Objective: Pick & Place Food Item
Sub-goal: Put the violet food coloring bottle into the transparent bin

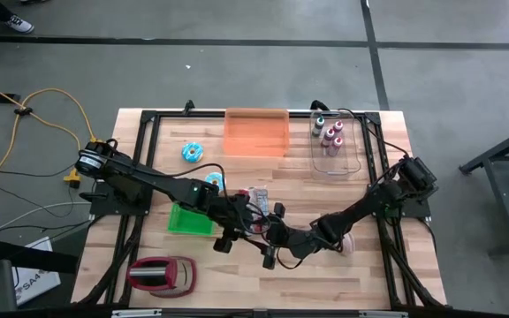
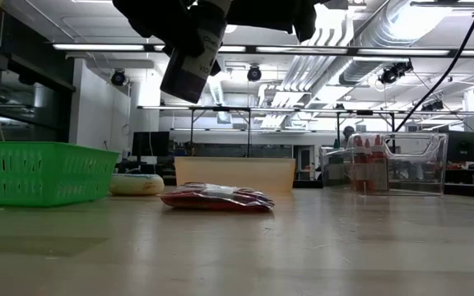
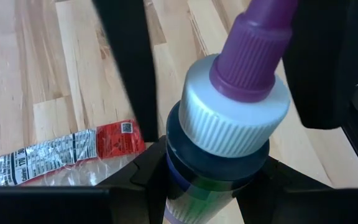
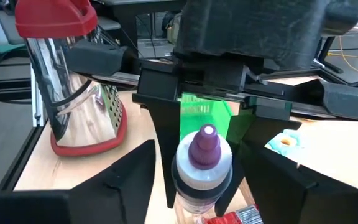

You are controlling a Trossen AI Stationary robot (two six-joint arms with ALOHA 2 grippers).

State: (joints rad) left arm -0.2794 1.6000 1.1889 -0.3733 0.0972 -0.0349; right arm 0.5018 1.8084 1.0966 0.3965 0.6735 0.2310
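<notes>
A small bottle (image 3: pixel 229 118) with a white collar and a purple nozzle hangs above the middle of the table, with my left gripper (image 3: pixel 210 183) shut on it. My right gripper (image 4: pixel 201 193) faces it from the table's right side. It is open, with one finger on either side of the bottle's cap end (image 4: pixel 204 146). The two grippers meet near the table's front middle (image 1: pixel 268 237). A red and white snack packet (image 3: pixel 61 152) lies flat on the wood below. My left gripper pinches the bottle's body just below the white collar (image 3: pixel 188 171) between its two fingers. The bottle lies along the fingers, its purple nozzle pointing back toward the wrist. It is lifted clear of the table (image 2: pixel 189 66).
A green basket (image 1: pixel 190 218) sits left of the grippers, and a red and silver grater (image 1: pixel 162 276) stands at the near left. At the back are an orange container (image 1: pixel 256 132), a clear bin of bottles (image 1: pixel 334 141) and two blue rings (image 1: pixel 193 152).
</notes>
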